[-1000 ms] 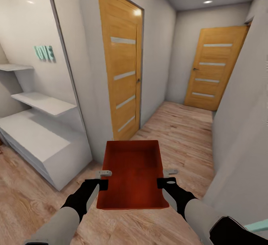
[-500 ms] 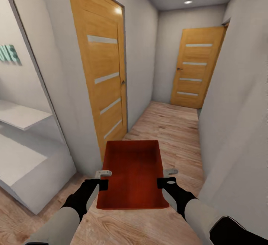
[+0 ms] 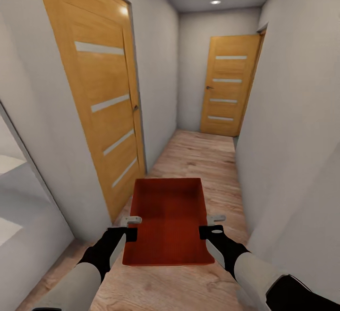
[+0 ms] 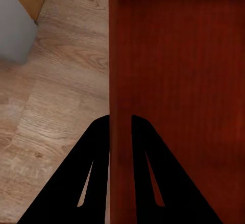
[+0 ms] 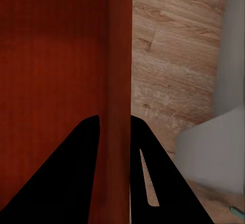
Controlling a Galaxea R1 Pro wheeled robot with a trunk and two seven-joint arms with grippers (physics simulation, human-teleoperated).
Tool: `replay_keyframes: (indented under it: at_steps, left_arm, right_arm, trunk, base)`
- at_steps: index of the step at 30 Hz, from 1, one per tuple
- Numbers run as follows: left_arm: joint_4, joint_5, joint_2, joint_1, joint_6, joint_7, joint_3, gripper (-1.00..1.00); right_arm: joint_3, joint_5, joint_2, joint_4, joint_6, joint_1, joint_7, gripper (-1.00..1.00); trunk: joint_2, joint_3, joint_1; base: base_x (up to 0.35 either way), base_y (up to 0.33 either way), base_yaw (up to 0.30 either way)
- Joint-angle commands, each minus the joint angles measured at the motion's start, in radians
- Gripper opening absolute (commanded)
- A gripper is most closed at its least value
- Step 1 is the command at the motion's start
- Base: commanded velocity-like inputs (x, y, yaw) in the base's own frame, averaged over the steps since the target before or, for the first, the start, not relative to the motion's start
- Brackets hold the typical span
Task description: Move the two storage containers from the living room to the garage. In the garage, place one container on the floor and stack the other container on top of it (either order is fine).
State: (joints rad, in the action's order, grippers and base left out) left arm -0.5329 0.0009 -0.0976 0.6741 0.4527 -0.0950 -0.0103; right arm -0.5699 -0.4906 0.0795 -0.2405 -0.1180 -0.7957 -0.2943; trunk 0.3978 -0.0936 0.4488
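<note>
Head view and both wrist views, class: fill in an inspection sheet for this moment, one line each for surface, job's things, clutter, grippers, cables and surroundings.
Surface: light wood plank floor running down a narrow corridor.
Job's things: one orange-red storage container, open top up, empty, carried level above the floor.
Clutter: nothing seen.
Grippers: left gripper shut on the container's left wall; right gripper shut on its right wall, one finger inside and one outside.
Cables: nothing seen.
Surroundings: white walls, a closed wooden door on the left, another open door at the corridor's end, a ceiling light.
</note>
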Motion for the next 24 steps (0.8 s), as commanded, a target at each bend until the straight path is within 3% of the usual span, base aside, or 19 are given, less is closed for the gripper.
replay_keyframes:
  at_steps: [1,24]
  left_arm:
    - [-0.004,-0.033,-0.001,0.001,-0.055,-0.009,-0.005,-1.0]
    - [-0.004,-0.033,-0.001,0.001,-0.056,-0.009,-0.005,-1.0]
  right_arm:
    - [-0.011,-0.025,0.0,0.001,-0.006,0.0,-0.006,-1.0]
    - [-0.011,-0.025,0.0,0.001,-0.006,0.0,-0.006,-1.0]
  trunk:
    - [0.002,-0.002,0.001]
    - [0.002,-0.002,0.001]
  base:
    - [0.322,0.0,-0.076]
    - [0.322,0.0,-0.006]
